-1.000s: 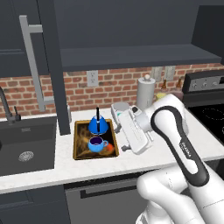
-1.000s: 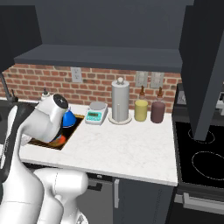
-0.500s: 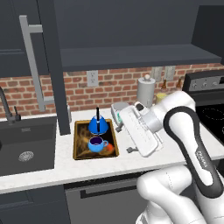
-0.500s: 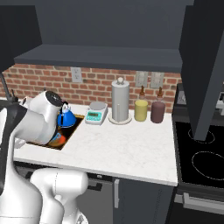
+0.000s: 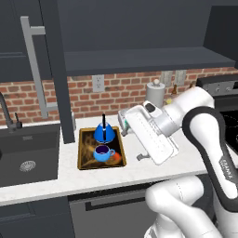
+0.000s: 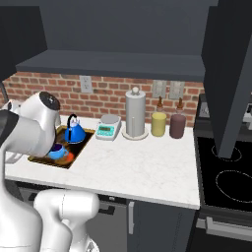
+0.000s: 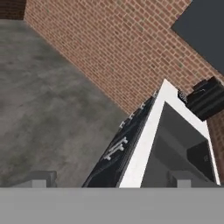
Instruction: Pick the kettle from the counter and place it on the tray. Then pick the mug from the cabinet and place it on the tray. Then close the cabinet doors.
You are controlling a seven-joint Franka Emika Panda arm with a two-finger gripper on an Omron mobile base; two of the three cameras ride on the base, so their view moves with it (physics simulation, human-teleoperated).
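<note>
Jaws spread wide (nothing held); kettle [image 5: 104, 133], mug [image 5: 102, 152] inside tray [image 5: 84, 151] rim.

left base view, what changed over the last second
The arm's forearm and elbow swung up and to the right, lifting clear of the counter; its hand lies angled beside the tray. Nothing was grasped or released. The kettle and mug stayed on the tray, and the cabinet doors stayed open.

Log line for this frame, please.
kettle: on tray | mug: on tray | cabinet doors: open | gripper: open, empty
</note>
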